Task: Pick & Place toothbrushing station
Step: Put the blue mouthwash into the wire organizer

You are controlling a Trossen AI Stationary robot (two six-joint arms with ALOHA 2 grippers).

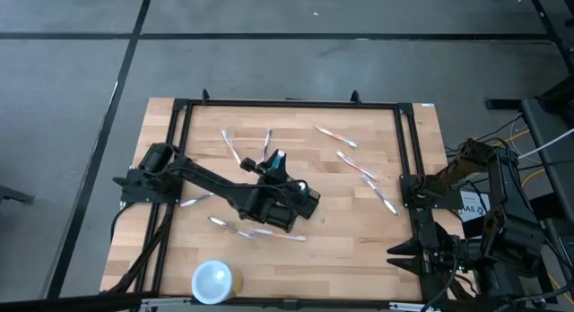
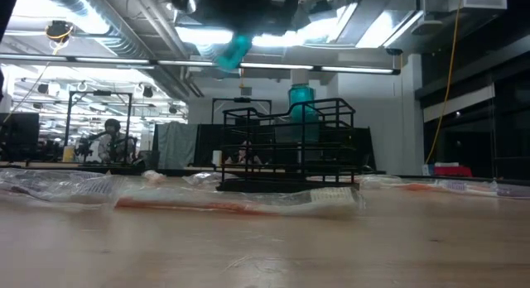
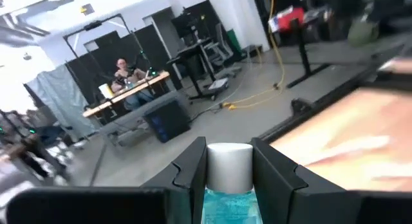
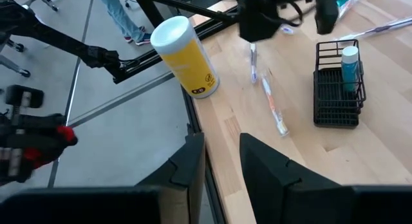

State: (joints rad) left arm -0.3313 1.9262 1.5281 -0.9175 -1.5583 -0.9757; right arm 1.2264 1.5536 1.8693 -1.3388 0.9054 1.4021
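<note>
The black wire caddy point(image 1: 303, 204) stands on the wooden table near its middle. It also shows in the low view point(image 2: 290, 147) and the right wrist view point(image 4: 338, 89), with a teal white-capped bottle point(image 4: 349, 62) upright in it. My left gripper point(image 1: 276, 161) is above the table just beyond the caddy, shut on a second teal bottle point(image 3: 228, 185). My right gripper point(image 4: 222, 159) is open and empty, off the table's near right corner. My left gripper pinches the teal bottle between its two fingers, which lie on either side of the white cap point(image 3: 228, 166). The bottle lies along the fingers, cap toward their tips. It is lifted clear, above the caddy's top in the low view point(image 2: 234, 52).
Several toothbrushes point(image 1: 235, 228) lie scattered on the table, among them ones at the far left point(image 1: 231, 146), the right point(image 1: 359, 166) and near the caddy. A yellow canister with a white lid point(image 4: 183, 53) stands at the near edge point(image 1: 213, 281). A black frame point(image 1: 287, 104) rims the table.
</note>
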